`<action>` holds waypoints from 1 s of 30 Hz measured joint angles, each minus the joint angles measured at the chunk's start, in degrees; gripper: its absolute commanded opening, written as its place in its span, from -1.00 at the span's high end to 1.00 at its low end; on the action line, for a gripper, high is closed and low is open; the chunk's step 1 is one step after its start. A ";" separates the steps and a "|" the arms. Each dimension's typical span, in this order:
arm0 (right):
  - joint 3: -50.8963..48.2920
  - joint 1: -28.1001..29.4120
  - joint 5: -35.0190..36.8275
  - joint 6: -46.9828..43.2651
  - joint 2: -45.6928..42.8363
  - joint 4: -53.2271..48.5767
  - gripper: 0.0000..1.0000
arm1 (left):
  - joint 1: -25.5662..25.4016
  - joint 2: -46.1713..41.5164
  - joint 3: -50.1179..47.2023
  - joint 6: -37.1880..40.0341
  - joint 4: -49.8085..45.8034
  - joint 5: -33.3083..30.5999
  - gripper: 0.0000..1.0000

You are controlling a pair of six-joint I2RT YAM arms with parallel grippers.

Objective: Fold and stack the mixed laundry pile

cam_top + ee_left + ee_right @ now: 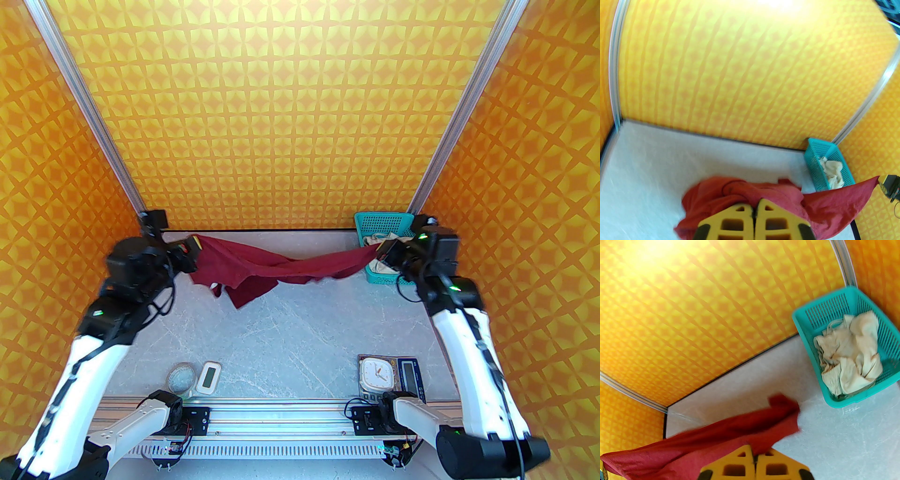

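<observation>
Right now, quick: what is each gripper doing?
Left gripper: closed, holding one end of the dark red shirt.
Right gripper: closed, holding the other end of the shirt.

I count two garments, one dark red shirt (262, 269) and one pair of cream-white shorts (850, 352), and one teal basket (836, 403). I have two arms and two end effectors, my left end effector (190, 253) and my right end effector (383, 253). On the one worktop (300, 328) I count four small items, one of each kind: a roll of clear tape (182, 375), a small white device with a screen (207, 377), a white clock (376, 372) and a digital scale (415, 375), plus two aluminium posts (89, 108).
</observation>
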 measured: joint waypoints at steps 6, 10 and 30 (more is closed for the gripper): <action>16.02 -0.02 3.39 -2.73 -4.33 -9.81 1.00 | 0.00 -2.64 13.22 6.91 -6.49 3.28 1.00; 20.50 -0.02 3.32 -2.86 -4.94 -10.54 1.00 | 0.04 2.12 25.79 7.45 -9.70 3.56 1.00; 44.68 0.00 -2.34 1.66 40.00 6.40 1.00 | 11.82 55.10 61.81 4.83 -2.73 10.69 1.00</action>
